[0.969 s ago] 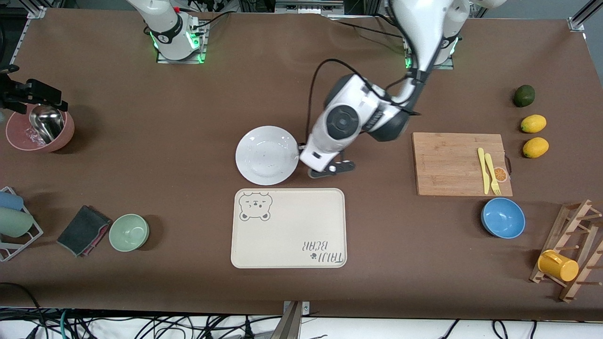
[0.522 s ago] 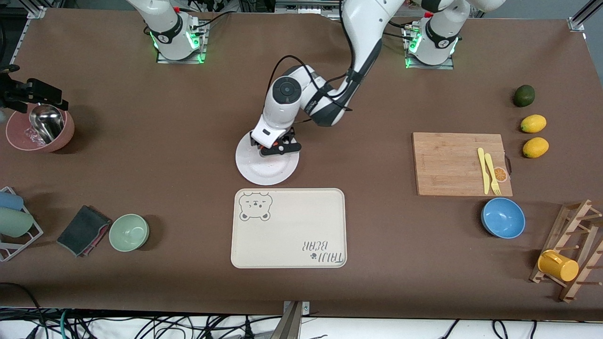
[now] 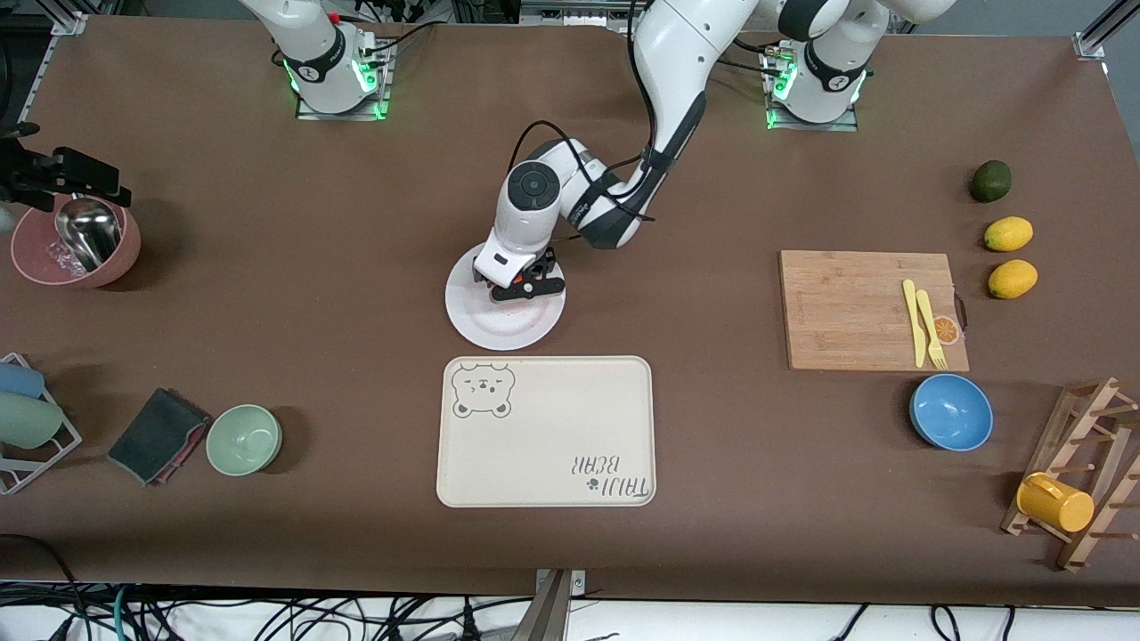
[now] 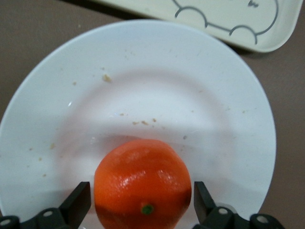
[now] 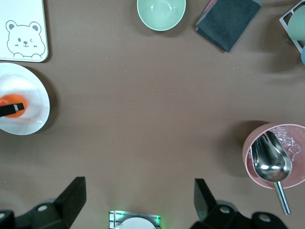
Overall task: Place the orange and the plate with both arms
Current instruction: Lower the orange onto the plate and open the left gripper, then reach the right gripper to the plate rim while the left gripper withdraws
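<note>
Brown table [image 3: 267,267]: tray [image 3: 545,432] reads "TAIJI BEAR", nearer than plate [image 3: 472,322].

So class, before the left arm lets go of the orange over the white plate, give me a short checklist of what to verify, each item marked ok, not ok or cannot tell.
1. The orange sits between the left gripper fingers: ok.
2. The orange is over the plate, not the bear tray: ok.
3. The orange already rests on the plate surface: cannot tell.
4. The plate is free of other items, only crumbs: ok.
5. The right gripper is open and high above the table, away from the plate: ok.
6. The plate lies flat on the table: ok.
</note>
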